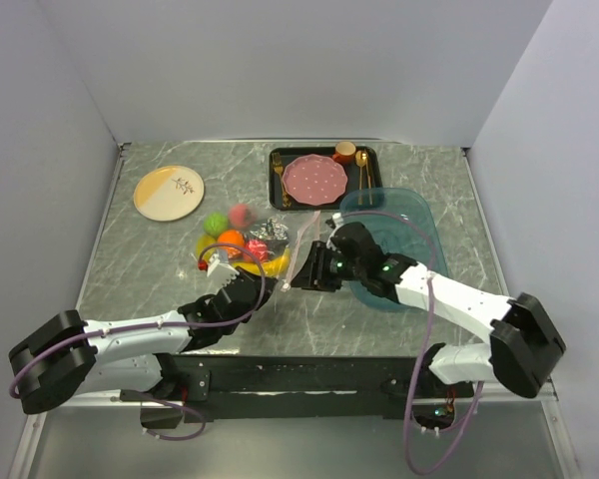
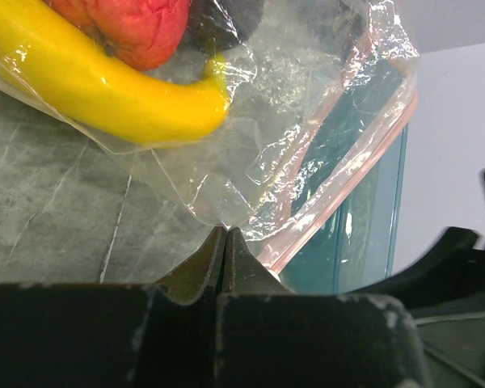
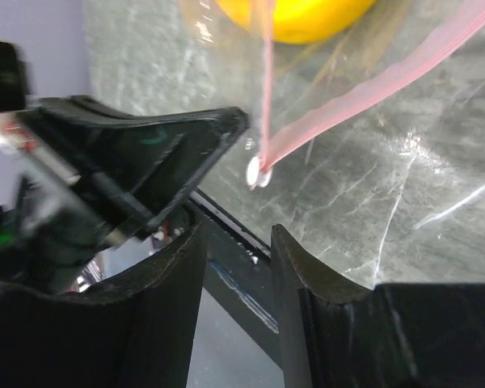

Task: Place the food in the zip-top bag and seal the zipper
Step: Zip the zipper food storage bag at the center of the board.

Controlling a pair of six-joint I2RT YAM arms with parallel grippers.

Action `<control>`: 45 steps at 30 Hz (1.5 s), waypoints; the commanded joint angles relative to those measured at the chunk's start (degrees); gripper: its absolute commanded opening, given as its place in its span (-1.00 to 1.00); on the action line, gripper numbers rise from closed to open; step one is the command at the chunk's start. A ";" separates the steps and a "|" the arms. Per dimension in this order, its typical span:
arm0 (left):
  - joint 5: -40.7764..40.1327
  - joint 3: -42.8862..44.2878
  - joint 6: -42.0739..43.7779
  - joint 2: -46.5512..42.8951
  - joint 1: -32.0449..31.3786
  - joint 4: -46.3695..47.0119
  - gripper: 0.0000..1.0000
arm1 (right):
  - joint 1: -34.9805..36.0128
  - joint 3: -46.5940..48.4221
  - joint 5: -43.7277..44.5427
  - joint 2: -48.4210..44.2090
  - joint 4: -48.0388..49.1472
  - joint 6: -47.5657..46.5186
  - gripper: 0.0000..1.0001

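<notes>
Banana (image 2: 105,89) inside bag (image 2: 307,121), left of tray (image 1: 416,214)

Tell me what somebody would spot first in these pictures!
Probably the crinkly zip-top bag in the middle of the table, with a bright yellow banana inside. The left gripper pinches one corner of it, and the right gripper sits open just short of the pink zipper.

Two slim robot arms, the left arm (image 1: 130,334) and the right arm (image 1: 449,299), have white shells and bulky matte black joints. A thin purple cable (image 1: 426,339) loops along each arm. Small green lights (image 1: 384,267) glow near the right wrist. The black left tool (image 2: 225,234) and right tool (image 3: 238,234) have curved, scuffed fingers.
</notes>
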 commanded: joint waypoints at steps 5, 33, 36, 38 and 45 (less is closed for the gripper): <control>-0.49 2.14 1.18 -0.29 0.17 1.19 -0.99 | 2.09 0.88 3.64 4.44 4.98 2.52 -0.07; 1.61 0.74 0.39 -1.07 0.17 1.46 -0.99 | 2.18 4.57 5.41 11.21 7.18 1.64 -0.67; 2.23 0.12 -0.40 -1.60 0.17 0.32 -0.99 | 2.09 5.01 5.75 11.30 6.83 1.38 -0.83; 2.23 -0.32 -1.02 -2.48 0.17 -0.04 -0.99 | 2.00 5.19 5.93 11.30 6.65 1.11 -0.91; 2.05 -2.69 -3.30 -5.99 0.08 -3.12 -0.99 | 0.16 5.01 5.50 10.33 6.91 1.20 -1.00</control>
